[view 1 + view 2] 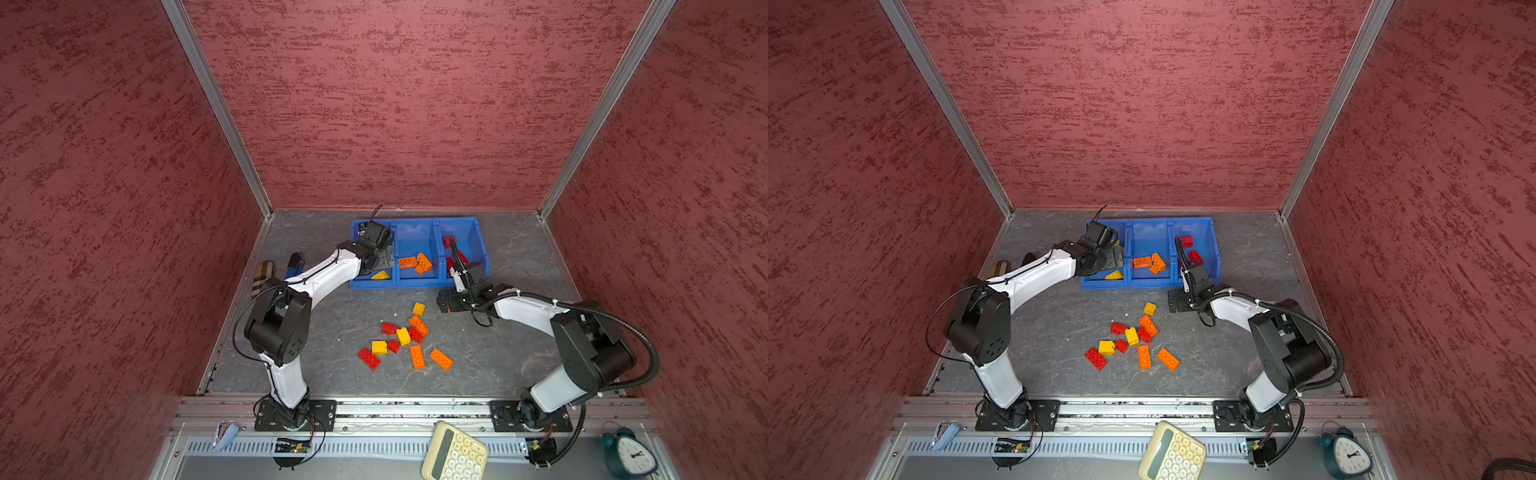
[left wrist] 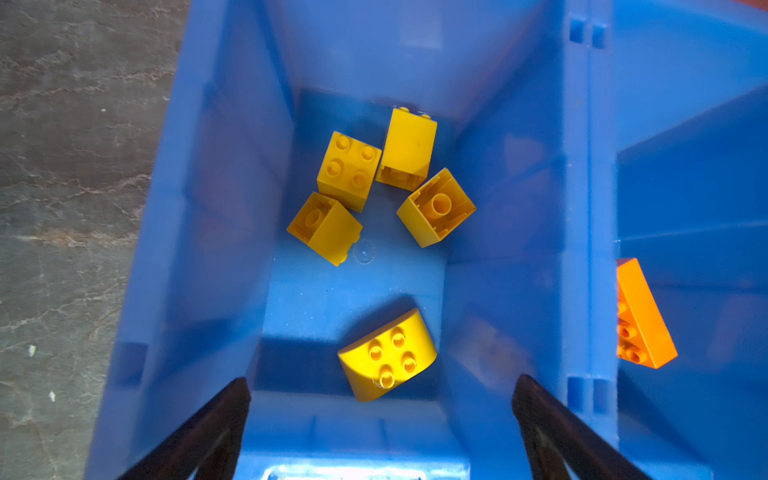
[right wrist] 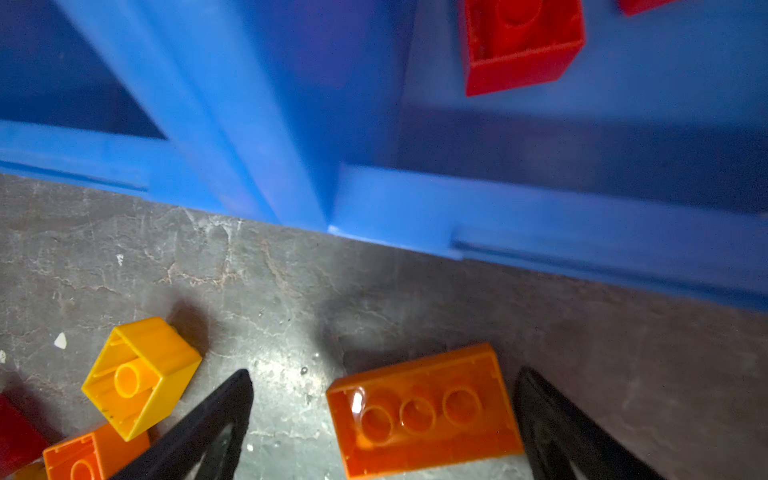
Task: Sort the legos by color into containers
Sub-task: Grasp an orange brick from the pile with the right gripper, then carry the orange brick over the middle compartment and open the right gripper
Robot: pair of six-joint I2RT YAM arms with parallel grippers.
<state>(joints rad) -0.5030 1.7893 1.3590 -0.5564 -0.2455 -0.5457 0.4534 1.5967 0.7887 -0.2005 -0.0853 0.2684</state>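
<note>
Left fingers (image 2: 220, 419) hang wide and empty over the leftmost blue bin (image 2: 216, 208), which holds the yellow bricks (image 2: 349, 170). Right fingers (image 3: 216, 415), also wide, flank a long orange brick (image 3: 424, 411) on the tabletop (image 3: 291, 282), seemingly lined up for a grasp.

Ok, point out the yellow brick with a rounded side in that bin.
The lone yellow brick nearest the left gripper, studs up; the other four are square and clustered together.
</note>
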